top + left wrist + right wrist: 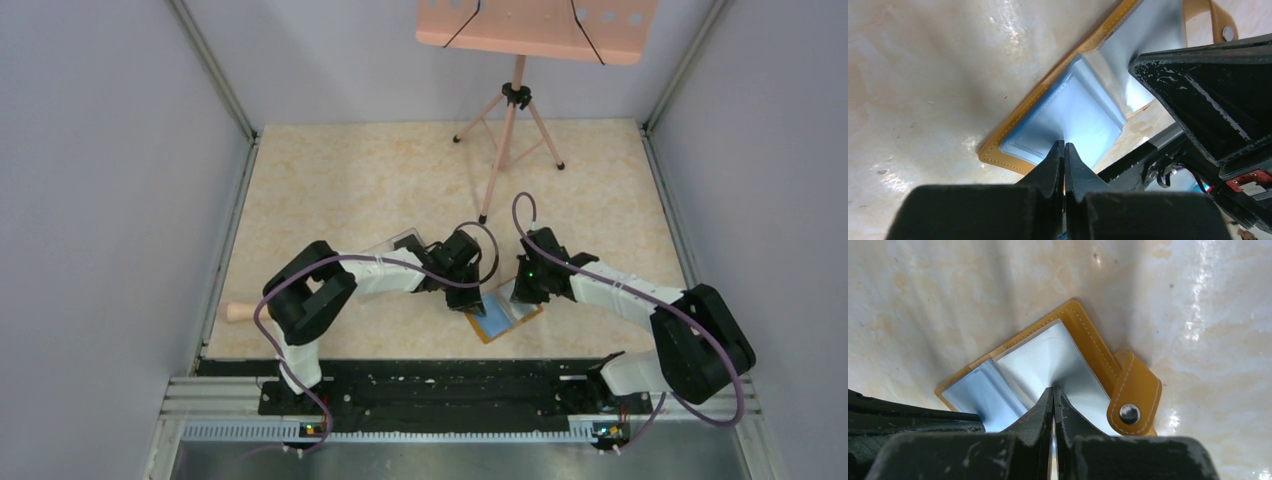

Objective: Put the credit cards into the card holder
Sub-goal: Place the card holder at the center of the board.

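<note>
Beige and stubby, a small handle-like object [237, 312] lies at the left edge of the tabletop, well apart from the work. Next comes a clear plastic box [400, 243], just beyond the left forearm; whether it holds anything cannot be told. The left gripper [1064, 147] has its jaws together, but the blue-grey lining lies smooth under the tips, so it does not look clamped on a fold of the left pocket. The card holder [508, 316] lies open and face-up near the middle of the near edge, directly under both sets of jaws, with its long axis slanted from near-left to far-right. The right gripper [1053, 390] is likewise closed, apparently pressing on the lining of the right half, with the clasp tab [1133, 400] just to its right. No credit cards show in any view. By my judgement the holder is being turned straight, and a card still has to be fetched. Either arm must lift off first, and the left is nearer the box. A pink music stand [515, 100] at the far edge is out of the way.
</note>
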Robot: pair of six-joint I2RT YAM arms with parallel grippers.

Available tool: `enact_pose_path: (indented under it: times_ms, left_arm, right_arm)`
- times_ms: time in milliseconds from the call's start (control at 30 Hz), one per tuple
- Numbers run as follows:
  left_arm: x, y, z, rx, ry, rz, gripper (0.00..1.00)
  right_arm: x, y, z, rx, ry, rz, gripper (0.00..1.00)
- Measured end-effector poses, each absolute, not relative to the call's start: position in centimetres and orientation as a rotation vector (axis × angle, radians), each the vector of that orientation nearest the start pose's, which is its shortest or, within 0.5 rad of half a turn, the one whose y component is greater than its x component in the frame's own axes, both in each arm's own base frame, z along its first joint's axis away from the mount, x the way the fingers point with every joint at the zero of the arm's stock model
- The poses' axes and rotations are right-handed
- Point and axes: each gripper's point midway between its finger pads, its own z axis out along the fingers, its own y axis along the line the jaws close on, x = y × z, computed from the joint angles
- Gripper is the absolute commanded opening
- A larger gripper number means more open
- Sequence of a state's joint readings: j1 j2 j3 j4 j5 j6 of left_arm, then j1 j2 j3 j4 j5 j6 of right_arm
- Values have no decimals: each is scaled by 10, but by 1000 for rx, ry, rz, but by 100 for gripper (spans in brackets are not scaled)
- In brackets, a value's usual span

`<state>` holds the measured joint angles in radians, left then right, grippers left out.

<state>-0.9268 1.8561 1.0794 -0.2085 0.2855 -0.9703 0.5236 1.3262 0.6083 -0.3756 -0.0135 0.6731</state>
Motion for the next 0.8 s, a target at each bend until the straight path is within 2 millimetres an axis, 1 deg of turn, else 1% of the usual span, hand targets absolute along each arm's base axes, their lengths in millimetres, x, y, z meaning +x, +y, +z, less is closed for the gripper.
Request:
enact_pose_path:
  times_ms: [133,333,400,567,633,700,800]
  left_arm:
    - [190,-379,30,52,2895,-857,0]
    - [198,-372,28,61,2916,-737,0]
    - [200,-369,28,72,2919,-706,0]
    - [203,-364,28,86,2919,-665,0]
    - [203,-363,28,95,2918,-655,0]
    - [204,-361,28,98,2918,-642,0]
    - [204,-361,28,101,2915,-637,0]
  right_arm:
    - [223,168,17,181,2717,446,0]
    - [217,178,17,161,2715,558,0]
    - [209,180,17,161,2723,603,0]
    - [173,185,16,149,2810,728,0]
    - [163,186,16,151,2837,767,0]
    - [156,186,15,153,2861,790,0]
    - [153,187,14,148,2875,797,0]
